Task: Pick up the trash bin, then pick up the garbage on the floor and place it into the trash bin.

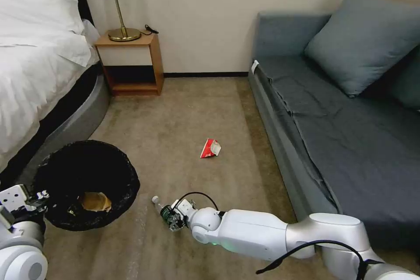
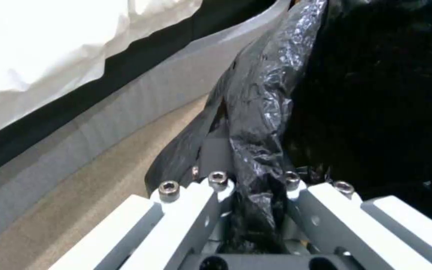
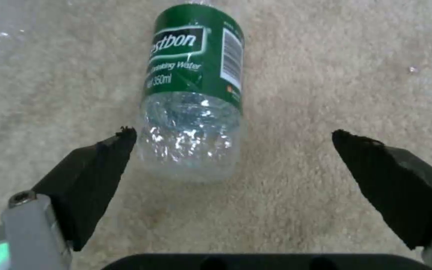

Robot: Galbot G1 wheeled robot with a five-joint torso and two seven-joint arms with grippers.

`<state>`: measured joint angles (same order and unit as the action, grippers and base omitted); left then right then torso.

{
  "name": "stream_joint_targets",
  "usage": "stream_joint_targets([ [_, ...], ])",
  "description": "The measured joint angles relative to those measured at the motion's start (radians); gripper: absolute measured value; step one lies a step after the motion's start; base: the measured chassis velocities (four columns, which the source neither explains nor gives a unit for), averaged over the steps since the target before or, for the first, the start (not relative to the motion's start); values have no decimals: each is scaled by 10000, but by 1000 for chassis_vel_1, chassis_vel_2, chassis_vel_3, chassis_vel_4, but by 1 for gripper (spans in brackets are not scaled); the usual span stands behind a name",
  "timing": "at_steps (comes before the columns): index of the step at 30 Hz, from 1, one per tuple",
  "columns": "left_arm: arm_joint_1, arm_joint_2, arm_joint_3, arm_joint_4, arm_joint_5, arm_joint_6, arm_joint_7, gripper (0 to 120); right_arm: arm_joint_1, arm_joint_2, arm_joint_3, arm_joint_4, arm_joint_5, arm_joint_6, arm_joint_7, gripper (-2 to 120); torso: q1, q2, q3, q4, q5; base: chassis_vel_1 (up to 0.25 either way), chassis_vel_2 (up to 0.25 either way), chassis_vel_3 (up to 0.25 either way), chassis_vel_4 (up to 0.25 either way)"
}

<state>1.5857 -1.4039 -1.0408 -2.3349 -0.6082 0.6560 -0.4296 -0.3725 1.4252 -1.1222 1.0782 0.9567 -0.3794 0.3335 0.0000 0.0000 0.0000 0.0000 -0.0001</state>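
The right gripper (image 3: 233, 138) hangs low over the beige carpet (image 1: 183, 113) with its black-padded fingers (image 3: 96, 176) spread wide, one on each side of the base end of the clear water bottle (image 3: 193, 97). The bottle with its green label lies on its side on the floor; one pad sits just beside its wall, the other stands well apart. In the head view the bottle (image 1: 161, 207) lies at about 6 o'clock, its cap pointing toward 10 o'clock.

The left gripper (image 2: 256, 187) has its fingers pressed together on the wrinkly black liner at the rim of the trash bin (image 1: 87, 183), at about 8 o'clock. A tan paper scrap (image 1: 95, 201) lies inside the bin.

A red-and-white packet (image 1: 210, 148) lies on the carpet near the picture's centre, well apart from the bottle.
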Motion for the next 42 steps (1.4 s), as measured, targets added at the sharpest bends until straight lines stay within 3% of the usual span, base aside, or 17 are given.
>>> stream_joint_targets([
  [24, 216, -162, -73, -245, 63, -20, 6, 3, -532, 899, -90, -1673, -926, 658, -859, 95, 0, 0, -1, 0, 1, 0, 0, 0, 0],
  [26, 241, -179, -69, -246, 92, -41, 5, 3, -534, 947, -65, -1760, -1017, 735, -914, 85, 0, 0, 0, 0, 1, 0, 0, 0, 0],
  [36, 235, -190, 3, -233, 163, -58, 8, 3, -545, 934, 22, -1821, -1208, 858, -947, 64, 0, 0, 0, -1, 1, 0, 0, 0, 0],
  [42, 221, -193, 28, -193, 176, -58, 15, 3, -549, 794, 51, -1738, -1307, 920, -941, 41, 0, 0, 0, 0, 1, 0, 0, 0, 0],
])
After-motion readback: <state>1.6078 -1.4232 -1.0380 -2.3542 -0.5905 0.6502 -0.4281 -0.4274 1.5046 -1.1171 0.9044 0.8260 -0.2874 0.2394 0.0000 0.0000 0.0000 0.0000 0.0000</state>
